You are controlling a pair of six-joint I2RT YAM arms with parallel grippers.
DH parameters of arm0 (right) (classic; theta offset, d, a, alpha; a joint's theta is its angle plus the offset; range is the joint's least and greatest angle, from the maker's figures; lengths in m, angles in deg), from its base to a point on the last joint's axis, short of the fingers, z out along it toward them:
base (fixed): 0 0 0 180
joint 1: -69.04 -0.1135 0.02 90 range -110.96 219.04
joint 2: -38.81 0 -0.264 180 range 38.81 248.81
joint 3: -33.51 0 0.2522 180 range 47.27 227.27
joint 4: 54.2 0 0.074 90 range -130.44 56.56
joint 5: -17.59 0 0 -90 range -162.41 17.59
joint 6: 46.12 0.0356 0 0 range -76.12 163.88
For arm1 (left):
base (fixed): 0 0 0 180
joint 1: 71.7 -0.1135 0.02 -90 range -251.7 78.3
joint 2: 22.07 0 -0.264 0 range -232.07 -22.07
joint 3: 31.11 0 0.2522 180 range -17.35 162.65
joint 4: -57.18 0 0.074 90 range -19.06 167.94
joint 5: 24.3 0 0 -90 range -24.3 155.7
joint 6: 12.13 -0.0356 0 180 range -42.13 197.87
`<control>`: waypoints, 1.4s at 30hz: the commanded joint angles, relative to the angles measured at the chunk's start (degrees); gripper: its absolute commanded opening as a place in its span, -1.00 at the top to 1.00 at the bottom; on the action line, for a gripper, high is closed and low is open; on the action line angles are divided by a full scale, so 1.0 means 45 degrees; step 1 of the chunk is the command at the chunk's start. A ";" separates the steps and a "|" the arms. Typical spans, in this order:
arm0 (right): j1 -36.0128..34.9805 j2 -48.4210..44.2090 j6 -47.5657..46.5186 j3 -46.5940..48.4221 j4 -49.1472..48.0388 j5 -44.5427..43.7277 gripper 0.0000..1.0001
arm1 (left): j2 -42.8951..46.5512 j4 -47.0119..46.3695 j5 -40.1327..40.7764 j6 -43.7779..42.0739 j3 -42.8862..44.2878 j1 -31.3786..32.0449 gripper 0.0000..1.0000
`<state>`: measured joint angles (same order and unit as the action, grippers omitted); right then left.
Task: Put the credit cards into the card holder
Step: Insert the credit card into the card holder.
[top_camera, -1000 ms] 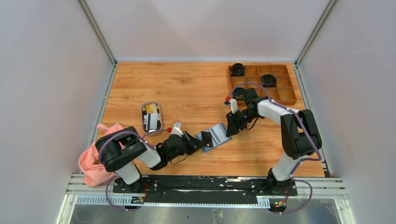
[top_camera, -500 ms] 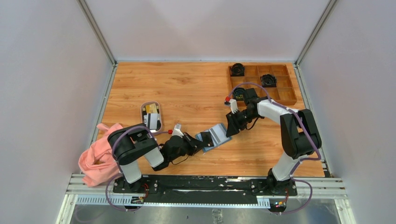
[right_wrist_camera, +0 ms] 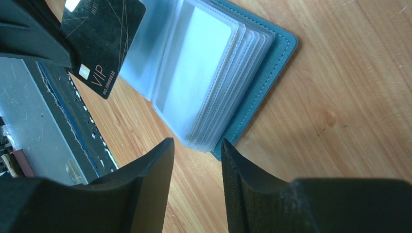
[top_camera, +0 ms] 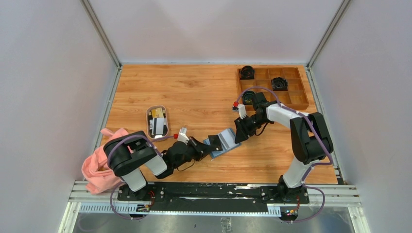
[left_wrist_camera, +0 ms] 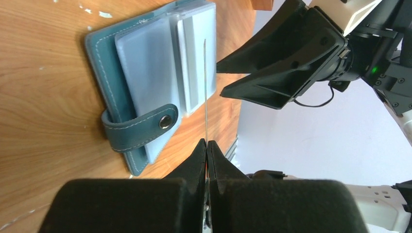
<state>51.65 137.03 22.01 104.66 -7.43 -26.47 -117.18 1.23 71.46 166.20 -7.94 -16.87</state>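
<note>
"What was the left gripper (left_wrist_camera: 208,145) up to?"

"Its jaws were pinched tight on a black card (right_wrist_camera: 104,43), gripped by one end so the rest stuck out ahead of the fingertips. I'd guess that left the leading edge bare to slide into a pocket."

"And the card holder (left_wrist_camera: 145,73)?"

"It lay open and flat on the table just ahead of that card's tip. The clear pockets were fanned upward and the snap strap (left_wrist_camera: 166,122) flopped back toward the left gripper. The card hung over it, not in any sleeve as far as I could see."

"The other arm?"

"The right gripper (right_wrist_camera: 197,145) had its jaws apart, holding nothing, low at the holder's opposite edge and facing the left one. It looked placed to pin the holder or lift a pocket. Whether it touched, I couldn't tell."

"Any writing?"

"The card read 'VIP' in pale letters, with a line beside it starting 'NO.' and digits too small to trust."

"More cards?"

"A few remaining cards (top_camera: 156,116) lay in a small oval dish (top_camera: 158,107), well behind the left gripper."
</note>
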 commanded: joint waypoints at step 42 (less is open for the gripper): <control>-0.0335 0.0278 -0.0023 0.0163 0.0392 0.0060 0.15 | -0.4303 -0.2543 -0.0850 0.0258 0.1562 -0.0392 1.00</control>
<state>51.41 137.25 22.01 104.66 -7.38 -26.47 -134.43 -9.64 67.55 168.98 -2.00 -18.34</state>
